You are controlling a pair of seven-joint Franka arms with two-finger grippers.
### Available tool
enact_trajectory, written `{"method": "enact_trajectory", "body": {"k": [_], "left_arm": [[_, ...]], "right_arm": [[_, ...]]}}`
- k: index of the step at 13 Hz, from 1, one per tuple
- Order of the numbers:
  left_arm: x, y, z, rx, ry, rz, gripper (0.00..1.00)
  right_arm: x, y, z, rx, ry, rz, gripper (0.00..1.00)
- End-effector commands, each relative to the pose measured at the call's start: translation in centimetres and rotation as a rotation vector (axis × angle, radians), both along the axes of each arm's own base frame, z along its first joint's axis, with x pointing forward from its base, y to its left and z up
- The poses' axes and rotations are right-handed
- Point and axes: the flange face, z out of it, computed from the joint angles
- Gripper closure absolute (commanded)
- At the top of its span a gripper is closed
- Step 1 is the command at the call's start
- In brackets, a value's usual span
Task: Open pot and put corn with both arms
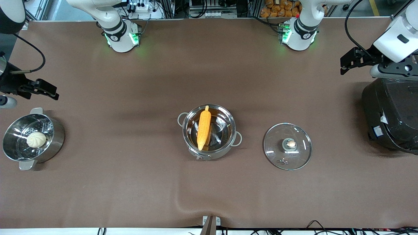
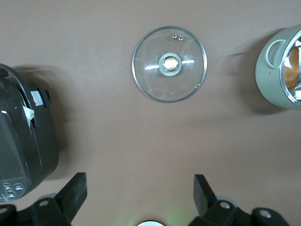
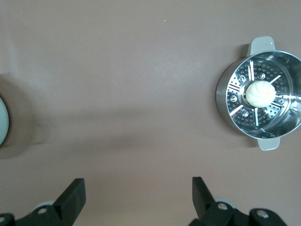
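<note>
The shiny pot (image 1: 233,131) stands open at the table's middle, with the yellow-orange corn (image 1: 204,130) lying in it, pale stub pointing toward the robots' bases. Its glass lid (image 1: 287,146) with the copper-coloured knob lies flat on the table beside the pot, toward the left arm's end. My left gripper (image 1: 343,65) is open and empty, up over the table beside the rice cooker. My right gripper (image 1: 54,93) is open and empty, up over the table by the steamer pot. The left wrist view shows the lid (image 2: 169,63), the pot's wall (image 2: 269,70), a bit of corn (image 2: 292,66) and the open left gripper (image 2: 140,189). The right wrist view shows the open right gripper (image 3: 138,189).
A steel steamer pot (image 1: 58,137) holding a pale bun (image 1: 36,139) stands at the right arm's end; it also shows in the right wrist view (image 3: 225,101). A large black rice cooker (image 1: 390,114) stands at the left arm's end, also in the left wrist view (image 2: 26,141).
</note>
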Motion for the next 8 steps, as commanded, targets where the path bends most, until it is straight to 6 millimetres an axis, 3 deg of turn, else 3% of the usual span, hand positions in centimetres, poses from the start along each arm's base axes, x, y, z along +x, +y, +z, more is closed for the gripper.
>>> {"method": "enact_trajectory", "body": {"k": [1, 8], "left_arm": [[-0.1, -0.1, 1.1, -0.016, -0.001, 0.021, 0.0], [-0.2, -1.6, 1.1, -0.027, -0.016, 0.006, 0.0]], "right_arm": [[-0.8, -0.1, 0.1, -0.013, 0.001, 0.007, 0.0], [-0.4, -0.7, 0.4, -0.011, -0.01, 0.001, 0.0]]}}
